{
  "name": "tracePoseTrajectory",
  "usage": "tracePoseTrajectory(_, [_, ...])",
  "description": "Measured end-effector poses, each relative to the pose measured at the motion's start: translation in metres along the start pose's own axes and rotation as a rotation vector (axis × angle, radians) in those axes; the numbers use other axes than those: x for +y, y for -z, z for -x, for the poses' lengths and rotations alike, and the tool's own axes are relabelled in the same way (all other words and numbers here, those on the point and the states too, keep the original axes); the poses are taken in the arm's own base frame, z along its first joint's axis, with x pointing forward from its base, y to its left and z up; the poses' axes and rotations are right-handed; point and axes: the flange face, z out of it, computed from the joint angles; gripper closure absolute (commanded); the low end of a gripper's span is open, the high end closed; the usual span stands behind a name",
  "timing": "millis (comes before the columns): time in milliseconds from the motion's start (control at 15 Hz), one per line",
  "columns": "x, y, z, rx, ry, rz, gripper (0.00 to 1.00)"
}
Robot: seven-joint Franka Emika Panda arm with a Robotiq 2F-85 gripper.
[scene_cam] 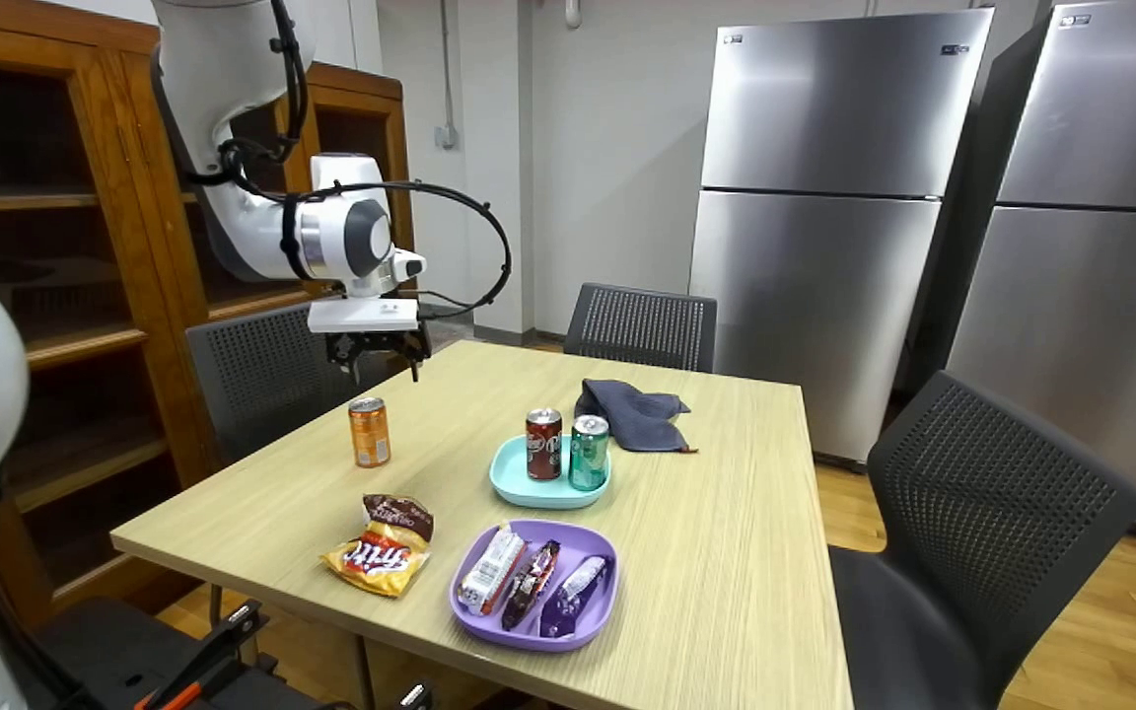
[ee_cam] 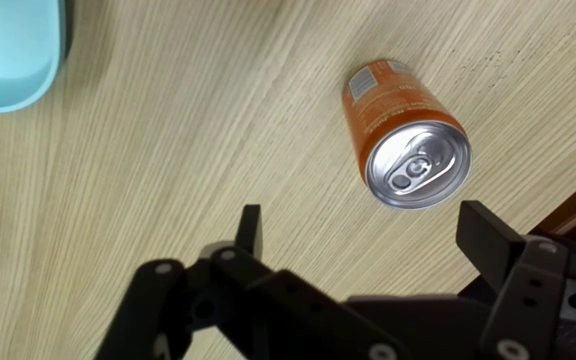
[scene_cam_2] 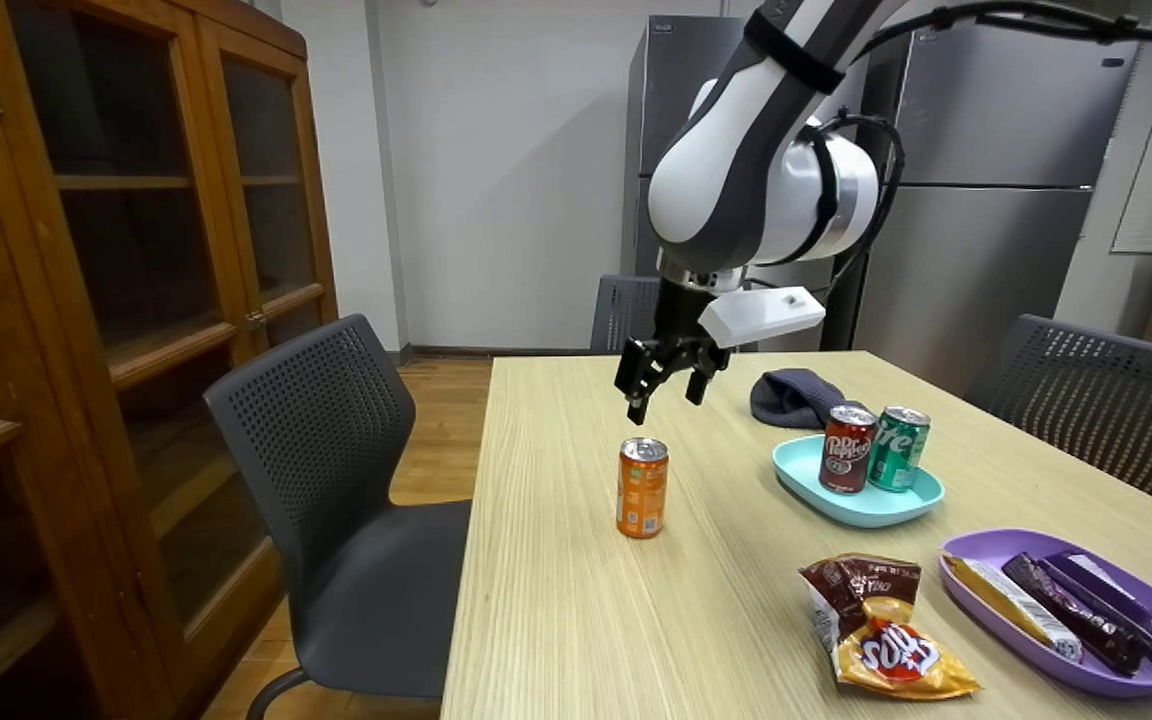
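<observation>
One wooden cabinet [scene_cam: 114,217] flanks the table [scene_cam: 716,532]. There, a purple tray [scene_cam: 573,539] corrals wrapped bars [scene_cam: 531,584] while a turquoise tray [scene_cam: 515,473] groups a dark-red can [scene_cam: 543,444] and a green can [scene_cam: 588,456], presumably to keep like with like. Your claw [scene_cam_2: 667,400] hangs spread, gripping nothing, near and above the orange can [scene_cam_2: 642,490], which stands on its base, likely for steadiness. That can sits toward the cabinet-side edge; the stretch of table between it and the turquoise tray gives you room.
</observation>
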Motion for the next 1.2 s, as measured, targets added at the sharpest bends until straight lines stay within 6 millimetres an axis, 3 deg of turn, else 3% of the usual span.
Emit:
tracePoseTrajectory(400, [-0.021,-0.018,-0.004,-0.025,0.037,-0.019,0.00])
tracePoseTrajectory(1200, [-0.029,-0.036,0.006,-0.085,0.088,-0.018,0.00])
